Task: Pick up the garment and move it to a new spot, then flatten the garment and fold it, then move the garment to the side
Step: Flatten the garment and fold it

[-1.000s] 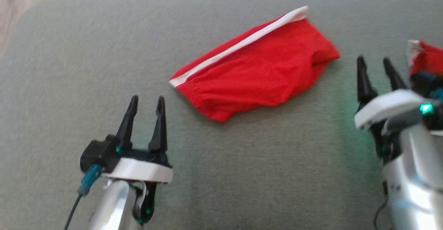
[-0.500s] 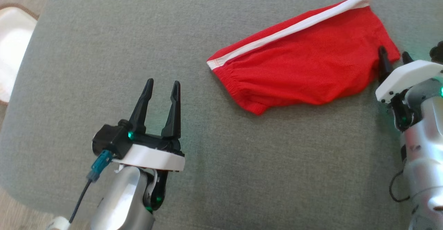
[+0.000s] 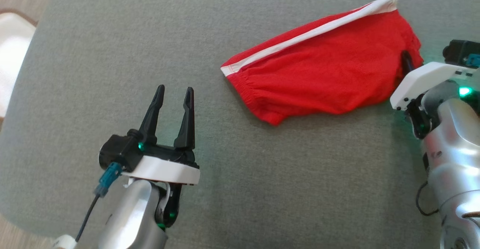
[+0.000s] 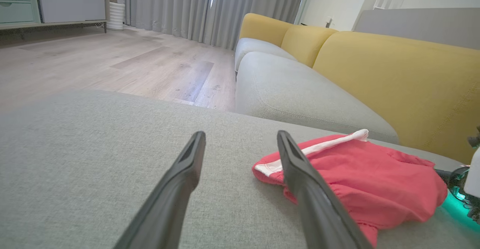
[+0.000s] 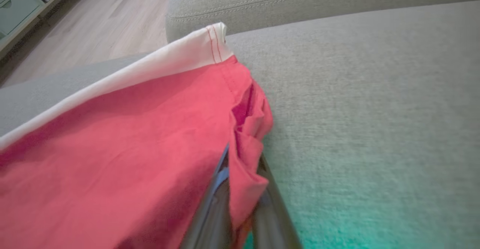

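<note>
The garment (image 3: 322,74) is a pair of red shorts with a white side stripe, lying folded on the grey cushion (image 3: 112,46). My right gripper (image 3: 407,59) is at its right edge, and in the right wrist view the right gripper (image 5: 242,166) is shut on a pinched fold of the garment (image 5: 120,147). My left gripper (image 3: 172,93) stands open over bare cushion, left of and below the garment. In the left wrist view the left gripper (image 4: 240,138) has its fingers spread, with the garment (image 4: 367,181) beyond the right finger.
The grey cushion's left edge drops to wood floor, where a white object (image 3: 11,54) sits. A yellow-backed sofa (image 4: 393,76) with grey seats runs behind the cushion. Bare cushion surrounds the garment in front and to the left.
My right gripper moved in onto the garment's right edge and shut on the cloth. The head camera shifted, so the whole scene slid. The left gripper kept its pose, open.
</note>
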Controlling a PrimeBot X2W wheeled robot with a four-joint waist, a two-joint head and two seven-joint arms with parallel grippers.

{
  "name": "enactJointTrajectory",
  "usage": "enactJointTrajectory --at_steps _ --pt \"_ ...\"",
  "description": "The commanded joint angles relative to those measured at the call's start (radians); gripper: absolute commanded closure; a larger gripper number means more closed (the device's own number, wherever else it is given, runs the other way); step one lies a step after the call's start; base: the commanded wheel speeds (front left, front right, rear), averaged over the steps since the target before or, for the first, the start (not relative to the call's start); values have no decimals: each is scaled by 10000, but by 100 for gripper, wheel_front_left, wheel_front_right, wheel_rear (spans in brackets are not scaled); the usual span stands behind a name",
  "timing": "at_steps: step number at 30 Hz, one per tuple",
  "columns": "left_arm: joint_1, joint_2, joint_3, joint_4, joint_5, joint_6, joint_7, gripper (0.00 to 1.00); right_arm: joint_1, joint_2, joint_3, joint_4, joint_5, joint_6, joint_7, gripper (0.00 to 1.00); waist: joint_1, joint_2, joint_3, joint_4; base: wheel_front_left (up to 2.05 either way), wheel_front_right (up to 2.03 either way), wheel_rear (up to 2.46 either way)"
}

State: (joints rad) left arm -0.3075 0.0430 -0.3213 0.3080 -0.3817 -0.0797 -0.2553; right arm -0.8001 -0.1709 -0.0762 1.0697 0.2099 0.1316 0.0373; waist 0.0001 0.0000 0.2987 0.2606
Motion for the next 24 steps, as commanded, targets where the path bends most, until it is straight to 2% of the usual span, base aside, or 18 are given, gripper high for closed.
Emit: enactJointTrajectory --at_steps 1,9,16,18,24 --pt "-227 73 358 -261 -64 15 -64 0 -124 -59 247 -229 121 -9 -325 100 -1 0 -166 -185 0 0 0" --pt "147 72 524 -236 -72 2 -65 0 638 -564 211 -675 993 -9 -1102 100 -1 0 -895 -891 0 0 0" --pt "504 72 736 -238 23 -53 -65 0 1995 -981 -679 -1318 1519 -9 -1207 100 -1 0 -1444 -1418 0 0 0" --pt "574 72 763 -228 59 -76 -65 0 2374 -921 -1026 -1601 1591 -9 -1125 100 -1 0 -1541 -1504 0 0 0" --pt "640 72 793 -179 161 -138 -65 0 2623 -664 -1126 -2216 1589 -9 -912 100 -1 0 -1587 -1498 0 0 0"
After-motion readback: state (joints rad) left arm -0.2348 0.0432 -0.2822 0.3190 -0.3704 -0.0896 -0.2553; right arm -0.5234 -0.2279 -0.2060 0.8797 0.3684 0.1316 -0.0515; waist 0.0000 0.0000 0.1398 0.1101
